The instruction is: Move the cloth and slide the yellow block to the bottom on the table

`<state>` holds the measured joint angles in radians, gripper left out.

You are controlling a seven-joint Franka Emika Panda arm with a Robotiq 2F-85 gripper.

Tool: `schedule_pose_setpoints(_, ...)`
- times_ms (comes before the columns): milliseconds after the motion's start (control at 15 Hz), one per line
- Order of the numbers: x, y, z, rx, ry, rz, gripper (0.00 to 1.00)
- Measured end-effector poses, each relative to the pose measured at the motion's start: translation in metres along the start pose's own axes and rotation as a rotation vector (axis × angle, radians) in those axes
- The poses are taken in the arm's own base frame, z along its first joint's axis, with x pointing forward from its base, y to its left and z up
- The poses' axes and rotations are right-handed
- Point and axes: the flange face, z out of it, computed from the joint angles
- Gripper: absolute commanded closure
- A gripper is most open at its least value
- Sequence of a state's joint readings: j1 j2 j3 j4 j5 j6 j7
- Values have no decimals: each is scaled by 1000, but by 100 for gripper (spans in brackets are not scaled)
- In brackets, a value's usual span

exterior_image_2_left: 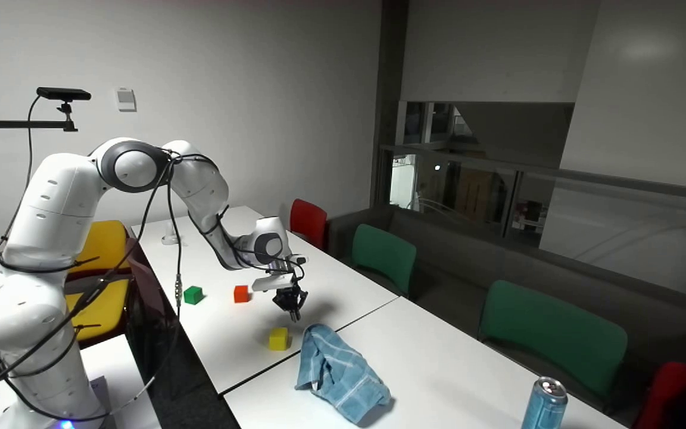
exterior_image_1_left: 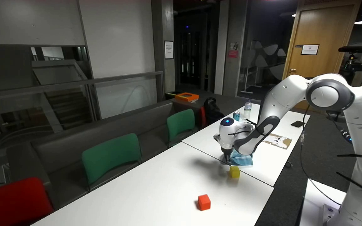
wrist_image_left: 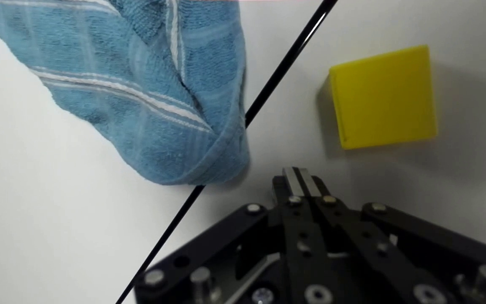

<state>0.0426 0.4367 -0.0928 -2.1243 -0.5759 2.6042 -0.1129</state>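
Cloth [wrist_image_left: 133,93] is bunched at upper left of the wrist view, yellow block [wrist_image_left: 385,99] sits uncovered at upper right, both on the tabletop [wrist_image_left: 40,190]. My end effector [wrist_image_left: 301,181] is closed on nothing at lower centre. I'd guess the block's light and rigid, so I'd just nudge a side face down low. Cloth looks floppy; if it needs moving, I'd pinch a raised fold.

White-striped blue cloth [exterior_image_2_left: 343,374], plain yellow block [wrist_image_left: 385,99], orange-red cube [exterior_image_1_left: 204,202], green cube [exterior_image_2_left: 193,295], white table [exterior_image_1_left: 143,185].
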Motion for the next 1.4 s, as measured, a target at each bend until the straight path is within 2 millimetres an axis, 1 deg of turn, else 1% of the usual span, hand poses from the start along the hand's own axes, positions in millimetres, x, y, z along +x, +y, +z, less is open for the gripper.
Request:
schedule_pose_setpoints(267, -1, 3, 2, -16, 46, 3, 100)
schedule_pose_setpoints(400, 3, 0, 5, -12, 86, 5, 100)
schedule_pose_setpoints(600, 6, -7, 15, -2, 116, -1, 100)
schedule_pose_setpoints(933, 5, -12, 28, 9, 105, -6, 100)
schedule_pose_setpoints(1200, 2, -10, 30, -3, 90, -4, 100)
schedule_pose_setpoints(1400, -1, -14, 32, -8, 52, -16, 100)
